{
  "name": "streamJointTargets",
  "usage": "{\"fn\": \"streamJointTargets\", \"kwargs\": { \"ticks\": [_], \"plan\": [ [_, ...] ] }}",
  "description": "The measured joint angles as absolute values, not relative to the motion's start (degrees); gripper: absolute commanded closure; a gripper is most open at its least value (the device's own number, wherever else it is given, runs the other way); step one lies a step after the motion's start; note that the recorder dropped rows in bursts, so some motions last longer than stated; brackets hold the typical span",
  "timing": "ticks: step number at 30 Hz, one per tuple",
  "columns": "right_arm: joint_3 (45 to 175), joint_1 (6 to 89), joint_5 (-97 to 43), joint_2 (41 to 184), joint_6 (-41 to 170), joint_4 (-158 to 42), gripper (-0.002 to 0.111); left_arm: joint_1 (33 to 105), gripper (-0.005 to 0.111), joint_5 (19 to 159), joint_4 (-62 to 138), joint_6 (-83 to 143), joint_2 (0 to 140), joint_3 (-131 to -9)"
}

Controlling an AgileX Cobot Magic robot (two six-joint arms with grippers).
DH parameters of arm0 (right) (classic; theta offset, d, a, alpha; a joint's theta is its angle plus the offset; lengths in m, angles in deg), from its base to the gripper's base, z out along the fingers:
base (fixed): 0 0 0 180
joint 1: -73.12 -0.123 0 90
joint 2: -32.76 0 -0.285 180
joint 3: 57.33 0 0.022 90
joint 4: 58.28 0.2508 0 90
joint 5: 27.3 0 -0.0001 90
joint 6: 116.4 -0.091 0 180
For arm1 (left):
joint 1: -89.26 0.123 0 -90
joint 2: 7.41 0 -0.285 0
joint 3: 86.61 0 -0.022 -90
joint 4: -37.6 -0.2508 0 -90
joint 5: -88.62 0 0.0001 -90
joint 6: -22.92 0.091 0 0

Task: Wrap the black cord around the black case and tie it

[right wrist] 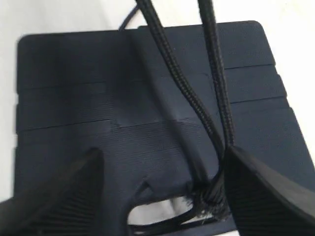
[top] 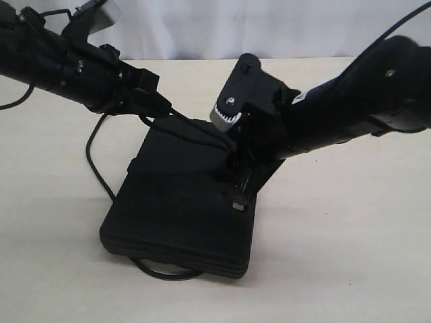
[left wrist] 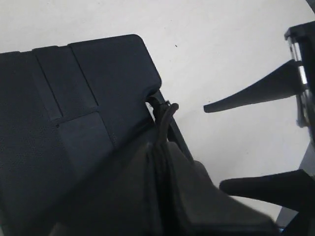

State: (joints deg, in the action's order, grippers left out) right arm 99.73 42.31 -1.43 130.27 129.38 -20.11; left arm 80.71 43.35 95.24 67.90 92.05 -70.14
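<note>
The black case (top: 178,208) lies flat on the pale desk (top: 337,262), between the two arms. The left end effector (top: 156,101) hovers just past the case's far edge with its fingers pressed together. In the left wrist view the black cord (left wrist: 166,118) runs into the seam between them, so it seems to be pinched there, though the dark blur makes that hard to confirm. From there the cord stretches across the top of the case to the right end effector (top: 239,192), which points down onto the case near its right edge. Its fingers (right wrist: 261,191) stand well apart. Two strands of cord pass between them, close to one finger, down to a frayed knot (right wrist: 209,204) at the handle slot (right wrist: 152,216). More cord loops on the desk left of the case and out from under its near edge.
</note>
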Motion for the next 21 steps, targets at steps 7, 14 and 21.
{"fn": "streamJointTargets", "kwargs": {
  "ticks": [7, 14, 21],
  "plan": [
    [99.60, 41.79, -7.61, 137.24, 131.50, -20.01, 0.043, 80.71, 0.107, 44.15, 94.02, 67.90, 92.05, -70.14],
    [99.57, 41.79, -13.58, 140.04, 131.74, -14.89, 0.072, 80.71, 0.107, 44.36, 93.70, 67.90, 92.05, -70.14],
    [99.57, 41.79, -15.23, 141.11, 131.74, -14.50, 0.104, 80.71, 0.107, 44.64, 93.60, 67.90, 92.05, -70.14]
  ]
}}
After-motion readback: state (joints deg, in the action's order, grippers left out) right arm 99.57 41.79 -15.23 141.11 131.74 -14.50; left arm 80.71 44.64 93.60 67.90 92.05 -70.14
